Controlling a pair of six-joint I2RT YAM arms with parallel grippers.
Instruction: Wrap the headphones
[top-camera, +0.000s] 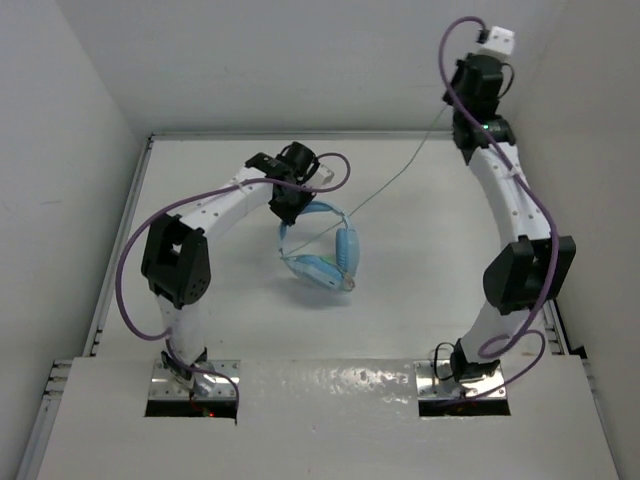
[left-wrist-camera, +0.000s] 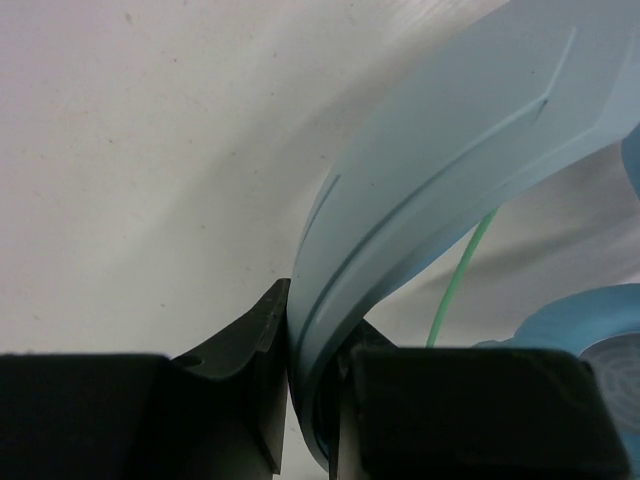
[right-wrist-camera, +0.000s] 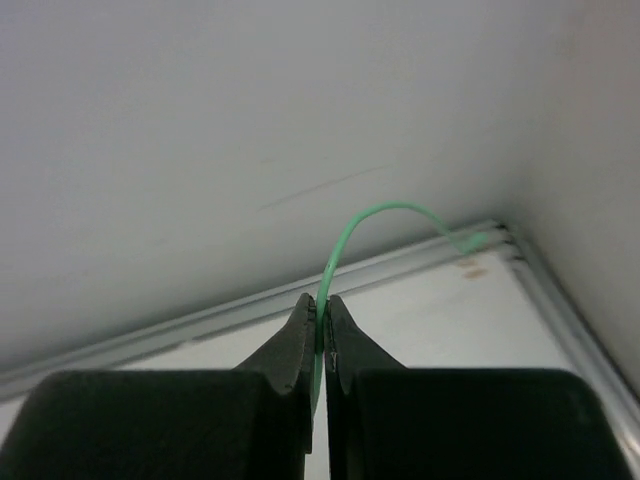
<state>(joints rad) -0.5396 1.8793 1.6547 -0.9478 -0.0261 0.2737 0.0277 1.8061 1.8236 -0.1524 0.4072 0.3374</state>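
1. The light blue over-ear headphones (top-camera: 322, 250) are held up above the middle of the white counter (top-camera: 420, 290). Their two oval padded ear cups (top-camera: 347, 245) point toward the near side, and the smooth plastic headband (left-wrist-camera: 450, 170) arches toward the far left.
2. The thin pale green cable (top-camera: 400, 168) leaves the headphones and runs in one straight, seemingly taut line. It climbs toward the far right corner, so its long axis slants from near-left to far-right.
3. The left end effector (left-wrist-camera: 310, 340) is the nearer arm, standing directly over the far-left side of the headphones. Its black fingers are pressed together on the edge of the headband, anchoring the set.
4. The right end effector (right-wrist-camera: 320, 320) is raised well apart from the headphones, close to the far right wall (right-wrist-camera: 250, 120). Its tips pinch the green cable between them, and a short tail curls free beyond the grip.
5. Judged from this, the headphones lie down and to the near-left of the right end effector. Any winding would call for that arm to carry the cable back along the same diagonal and around the ear cups or headband while the left arm holds firm.
6. No loop of cable is visible around the headphones, so the wrapping looks barely begun.
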